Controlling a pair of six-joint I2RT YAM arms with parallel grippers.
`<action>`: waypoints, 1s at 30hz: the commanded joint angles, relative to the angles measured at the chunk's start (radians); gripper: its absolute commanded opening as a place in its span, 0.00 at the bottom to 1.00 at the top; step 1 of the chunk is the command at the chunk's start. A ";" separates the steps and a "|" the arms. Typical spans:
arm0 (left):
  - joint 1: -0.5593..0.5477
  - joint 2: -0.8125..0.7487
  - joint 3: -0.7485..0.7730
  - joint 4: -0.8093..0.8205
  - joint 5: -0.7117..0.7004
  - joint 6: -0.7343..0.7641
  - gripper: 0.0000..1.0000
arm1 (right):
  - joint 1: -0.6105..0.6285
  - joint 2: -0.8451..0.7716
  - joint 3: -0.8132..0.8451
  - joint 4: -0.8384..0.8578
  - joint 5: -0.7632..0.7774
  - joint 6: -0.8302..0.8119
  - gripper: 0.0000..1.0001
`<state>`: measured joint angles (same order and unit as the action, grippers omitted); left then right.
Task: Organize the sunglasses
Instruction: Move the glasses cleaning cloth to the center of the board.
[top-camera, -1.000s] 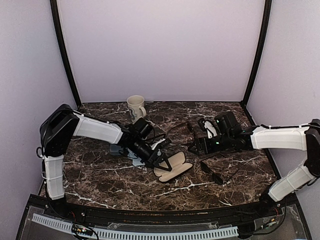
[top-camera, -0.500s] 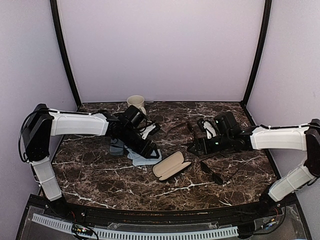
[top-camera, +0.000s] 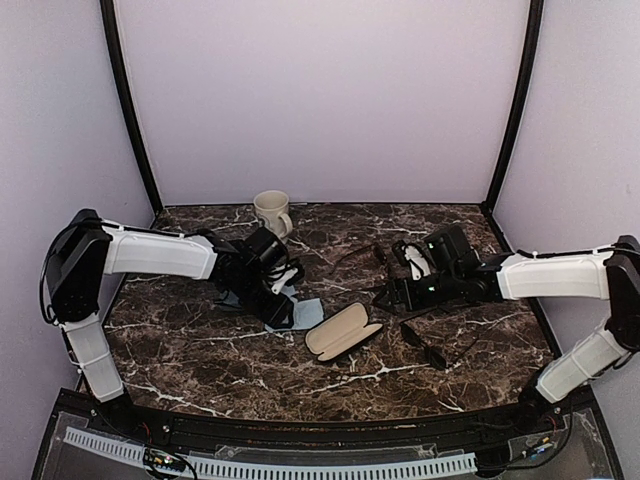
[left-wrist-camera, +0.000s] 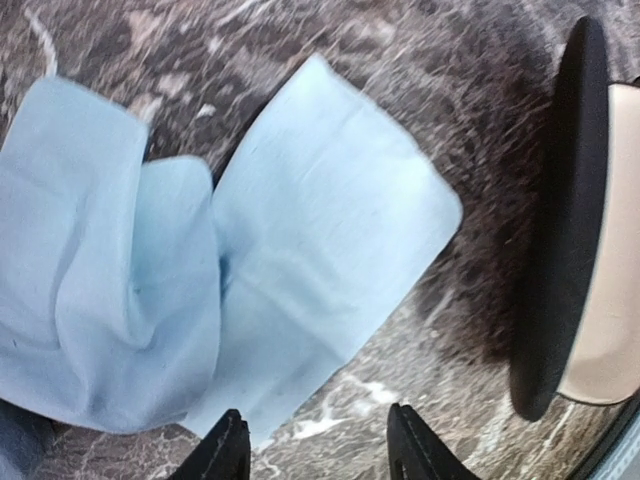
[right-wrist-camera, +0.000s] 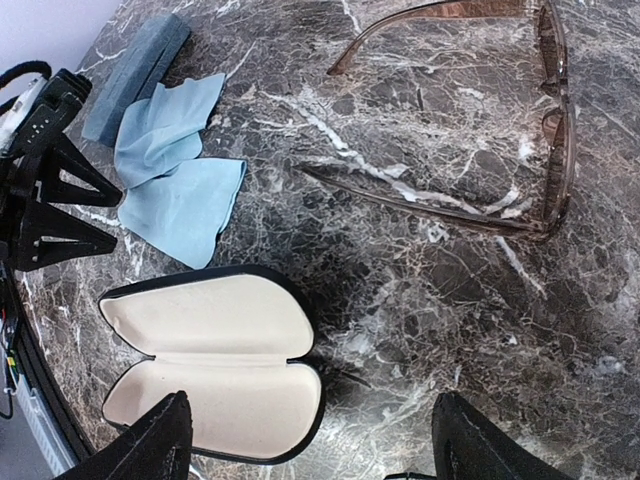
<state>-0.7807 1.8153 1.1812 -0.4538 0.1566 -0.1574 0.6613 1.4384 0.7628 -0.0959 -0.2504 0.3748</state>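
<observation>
- Pale lilac walls (top-camera: 320, 100) are seen on three sides of a dark marble table (top-camera: 200, 370) streaked with white veins. A cream mug (top-camera: 271, 212) is set near the back edge, left of centre.
- Two white-sleeved arms are stretched in from the left and the right toward the middle of the table.
- The left gripper (left-wrist-camera: 318, 450) is held low over a crumpled light-blue cloth (left-wrist-camera: 320, 260). Its two fingers are parted and nothing is gripped between them. Whether the tips are touching the cloth cannot be told.
- A closed grey-blue case (right-wrist-camera: 135, 70) is laid just beside the cloth, on the side nearer the left wall.
- An open case (right-wrist-camera: 210, 365), black outside and cream inside, is laid flat near the table's centre, just right of the cloth, with its lining turned upward.
- The right gripper (right-wrist-camera: 315, 445) is held above the marble, right of the open case. Its fingers are spread wide and nothing is grasped.
- The brownish sunglasses (right-wrist-camera: 558, 150) are laid on bare marble behind the open case, toward the back wall. They are unfolded, with both thin temples swung out, and are apart from both cases and from both grippers.
- The black-framed sunglasses (top-camera: 432, 345) are laid on the table right of the open case and nearer the front edge, in front of the right arm. They are shown too small for further detail to be made out.
</observation>
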 joint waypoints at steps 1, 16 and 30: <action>0.004 -0.016 -0.040 -0.033 -0.063 0.007 0.47 | 0.011 0.008 0.013 0.045 0.000 0.002 0.83; 0.003 0.037 -0.050 -0.012 -0.104 0.011 0.44 | 0.015 0.004 -0.003 0.047 0.004 0.009 0.83; -0.014 -0.006 -0.096 -0.062 -0.126 -0.033 0.06 | 0.018 0.011 0.007 0.043 0.004 0.003 0.83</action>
<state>-0.7792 1.8416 1.1271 -0.4366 0.0231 -0.1680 0.6693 1.4456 0.7624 -0.0811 -0.2497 0.3775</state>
